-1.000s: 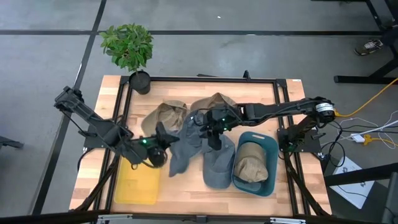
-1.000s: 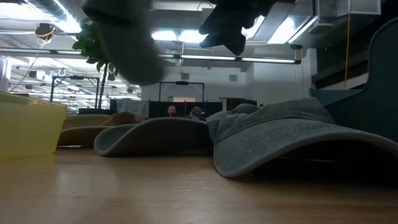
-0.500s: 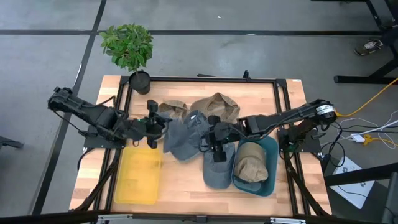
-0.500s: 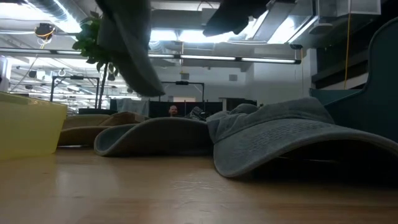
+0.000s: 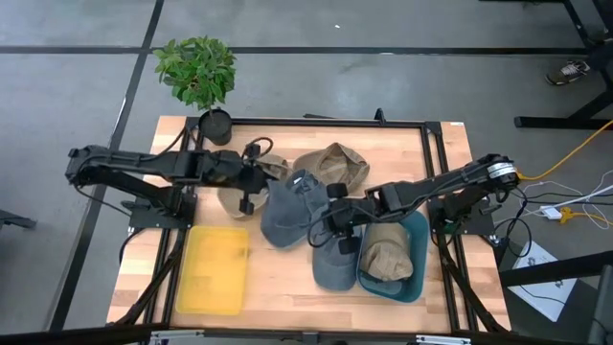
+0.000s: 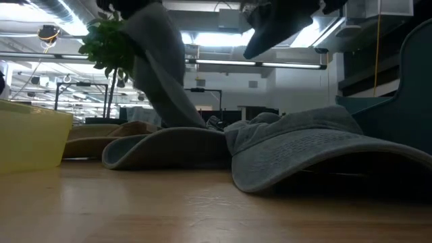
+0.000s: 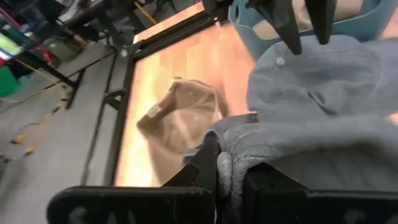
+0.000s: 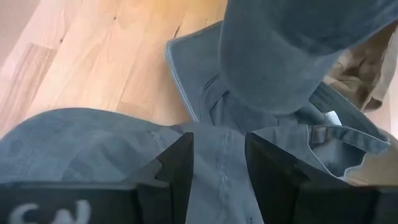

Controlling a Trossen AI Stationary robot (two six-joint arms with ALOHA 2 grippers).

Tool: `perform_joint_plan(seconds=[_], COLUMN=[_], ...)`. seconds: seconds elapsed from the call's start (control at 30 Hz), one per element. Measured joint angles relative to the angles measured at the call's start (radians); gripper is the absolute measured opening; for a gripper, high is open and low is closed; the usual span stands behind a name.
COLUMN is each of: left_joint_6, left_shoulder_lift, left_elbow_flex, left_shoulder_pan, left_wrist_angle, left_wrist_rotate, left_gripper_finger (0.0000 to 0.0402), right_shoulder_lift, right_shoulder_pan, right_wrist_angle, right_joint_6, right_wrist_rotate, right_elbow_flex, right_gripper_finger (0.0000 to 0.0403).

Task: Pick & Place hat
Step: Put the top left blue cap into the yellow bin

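My left gripper [image 5: 251, 190] is over the table's middle left, shut on a grey-blue hat [image 5: 285, 203] that hangs from it [image 6: 158, 61]. A second grey hat [image 6: 169, 145] lies flat beneath it. A third grey hat [image 5: 335, 264] lies by the teal bin [image 5: 414, 230], which holds a tan hat [image 5: 388, 251]. My right gripper [image 5: 340, 233] hovers above that third hat, open [image 8: 217, 162], with nothing between its fingers. My left gripper pinches a bunched fold of the hat's cloth [image 7: 229, 163] between its two fingers. The fingers come from the table's left, slanting down. The hat hangs slack below them. Its lower end [image 6: 185, 115] drops behind the flat grey hat, so whether it touches cannot be told.
A yellow bin [image 5: 215, 273] stands at the near left. Two tan hats [image 5: 251, 172] [image 5: 335, 163] lie toward the far edge. A potted plant [image 5: 198, 72] stands at the far left corner. Bare wood shows along the near edge [image 5: 287, 302].
My left gripper has carried the grey-blue hat from over the yellow bin's far end toward the far edge and a little right, rolling its wrist. The hat has swung with it and hangs nearer the table's middle. My right gripper has moved toward the near edge, over the third hat.
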Motion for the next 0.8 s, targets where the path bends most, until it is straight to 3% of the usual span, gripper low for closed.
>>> perform_joint_plan(seconds=[0.2, 0.33, 0.57, 0.8], left_joint_6=[-0.062, -0.118, -0.234, -0.242], left_shoulder_lift=[-0.097, -0.21, -0.328, -0.288], left_elbow_flex=[-0.121, -0.199, -0.311, -0.325], left_shoulder_pan=[0.028, 0.018, -0.025, -0.114], left_wrist_angle=[0.203, 0.279, 0.358, 0.457], left_wrist_rotate=[0.101, 0.099, 0.004, -0.139], left_gripper_finger=[0.0015, 0.0015, 0.0015, 0.0015], right_shoulder_lift=[0.0, -0.039, -0.216, -0.287], right_shoulder_pan=[0.007, 0.038, 0.109, 0.124], right_wrist_angle=[-0.065, -0.007, 0.35, 0.806], right_joint_6=[0.068, 0.139, 0.254, 0.304], right_wrist_rotate=[0.002, 0.081, 0.25, 0.395], right_elbow_flex=[-0.006, -0.118, -0.384, -0.576], right_gripper_finger=[0.0138, 0.0135, 0.0135, 0.0135])
